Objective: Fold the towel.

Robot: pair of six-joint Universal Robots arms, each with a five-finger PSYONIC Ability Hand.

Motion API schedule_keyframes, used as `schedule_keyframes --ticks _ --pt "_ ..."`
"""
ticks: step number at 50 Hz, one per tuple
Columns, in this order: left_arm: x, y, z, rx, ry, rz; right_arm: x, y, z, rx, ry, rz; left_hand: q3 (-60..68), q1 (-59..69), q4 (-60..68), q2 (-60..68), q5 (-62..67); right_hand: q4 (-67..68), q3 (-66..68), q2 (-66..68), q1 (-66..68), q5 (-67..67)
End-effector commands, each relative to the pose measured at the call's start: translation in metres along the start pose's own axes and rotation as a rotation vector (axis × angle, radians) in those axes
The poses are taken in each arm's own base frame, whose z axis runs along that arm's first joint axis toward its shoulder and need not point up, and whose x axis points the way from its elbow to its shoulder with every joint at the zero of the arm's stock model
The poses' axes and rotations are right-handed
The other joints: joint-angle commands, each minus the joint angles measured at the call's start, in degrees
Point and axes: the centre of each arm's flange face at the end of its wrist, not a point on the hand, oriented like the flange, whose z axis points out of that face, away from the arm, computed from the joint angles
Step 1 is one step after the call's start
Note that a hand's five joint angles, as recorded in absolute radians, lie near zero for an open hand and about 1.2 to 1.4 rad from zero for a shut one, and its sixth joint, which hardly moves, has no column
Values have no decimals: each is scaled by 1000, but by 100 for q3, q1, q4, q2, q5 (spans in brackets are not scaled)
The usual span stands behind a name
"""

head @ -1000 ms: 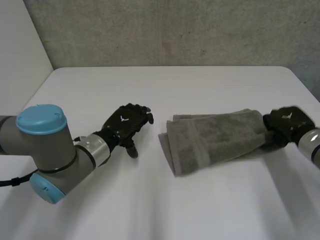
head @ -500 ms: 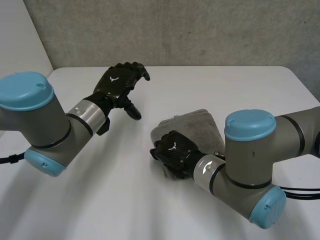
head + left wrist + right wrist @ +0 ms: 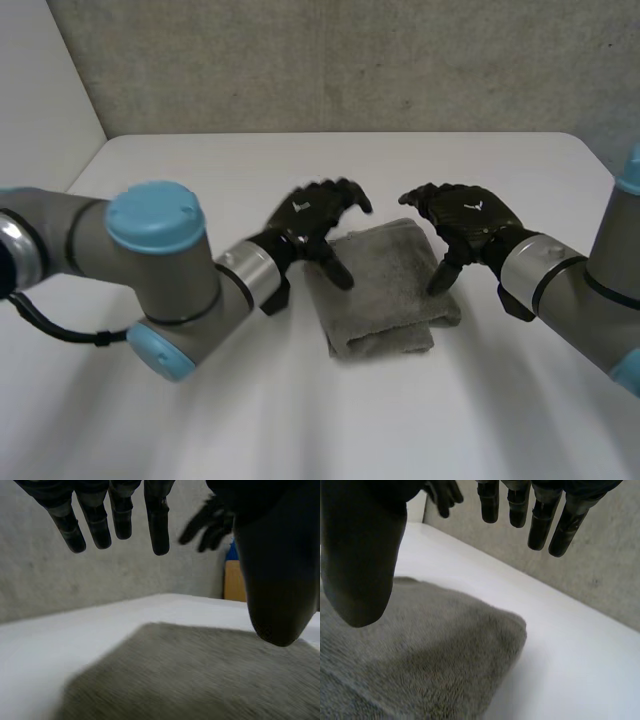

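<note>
White table (image 3: 300,420) up front, and at its middle the towel (image 3: 390,295), a thick grey packet with its layers stacked. Over it I have both hands spread wide and holding nothing. The left hand (image 3: 308,222) hovers above the towel's left edge and the right hand (image 3: 470,215) above its right edge. Fingers are straight and thumbs point down at the cloth; by the wrist views they are just clear of it. Beyond stands a grey concrete wall (image 3: 350,60). I judge the folding nearly done, with only a pat-down to come. To do that well I'd lower both palms together, flat, press from the middle outward, and keep the thumbs from snagging the top layer.
</note>
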Motion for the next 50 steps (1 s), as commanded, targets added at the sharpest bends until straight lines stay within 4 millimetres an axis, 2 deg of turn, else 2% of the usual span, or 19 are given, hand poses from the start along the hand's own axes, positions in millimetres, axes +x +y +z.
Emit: schedule_keyframes --ticks 1,9,16,18,21,23,24,25,26,29,30,31,32,33,35,38,40,46,50 --pt "4 40 0 -91 -60 -30 3 38 31 -97 -22 29 -97 -118 -133 -83 -10 -441 -368 -352 -334 -334" --pt "-6 69 0 -157 -123 19 3 66 46 -159 -32 38 -114 -135 -150 -100 -27 -441 -368 -352 -334 -334" --pt "-8 58 -1 -153 -155 52 6 53 43 -135 -17 30 -131 -152 -167 -117 -43 -441 -368 -352 -334 -334" --pt "-3 30 -2 -92 -157 63 7 29 34 -82 -7 19 -164 -185 -200 -150 -77 -441 -368 -352 -334 -334" --pt "0 14 -4 -55 -155 72 7 18 28 -57 -2 17 -181 -202 -217 -167 -94 -441 -368 -352 -334 -334" --pt "6 -15 -10 12 -147 86 4 -4 18 -1 9 5 -215 -236 -251 -201 -127 -441 -368 -352 -334 -334" --pt "6 -15 -10 12 -147 86 4 -5 18 -1 10 5 -215 -236 -251 -201 -128 -441 -368 -352 -334 -334" --pt "11 -33 -15 52 -143 96 5 -16 12 33 20 5 -231 -253 -268 -218 -144 -441 -368 -352 -334 -334" --pt "11 -34 -15 53 -143 96 5 -31 6 76 30 11 -232 -253 -268 -218 -144 -441 -368 -352 -334 -334" --pt "18 -71 -28 130 -140 113 13 -60 -7 160 79 41 -282 -303 -318 -268 -195 -441 -368 -352 -334 -334" --pt "16 -86 -33 152 -153 118 13 -60 -7 160 79 41 -332 -353 -368 -318 -245 -441 -368 -352 -334 -334" --pt "10 -101 -40 174 -173 121 15 -76 -14 209 108 52 -333 -354 -369 -319 -245 -441 -368 -352 -334 -334" --pt "10 -101 -40 175 -174 121 18 -93 -21 257 143 54 -333 -354 -369 -319 -245 -441 -368 -352 -334 -334" --pt "2 -120 -48 205 -207 125 18 -93 -22 258 143 54 -333 -354 -369 -319 -245 -441 -368 -352 -334 -334" --pt "-4 -133 -54 227 -228 127 24 -116 -35 322 219 46 -333 -354 -369 -319 -245 -441 -368 -352 -334 -334" --pt "-12 -145 -60 242 -257 129 27 -123 -40 338 250 38 -333 -354 -369 -319 -245 -441 -368 -352 -334 -334" --pt "-34 -161 -71 243 -329 123 32 -131 -44 344 296 20 -333 -354 -369 -319 -245 -441 -368 -352 -334 -334" --pt "-57 -164 -83 173 -412 93 35 -127 -44 294 330 7 -333 -354 -369 -319 -245 -441 -368 -352 -334 -334" --pt "-59 -162 -83 147 -421 81 37 -123 -39 276 333 8 -333 -354 -369 -319 -245 -441 -368 -352 -334 -334"
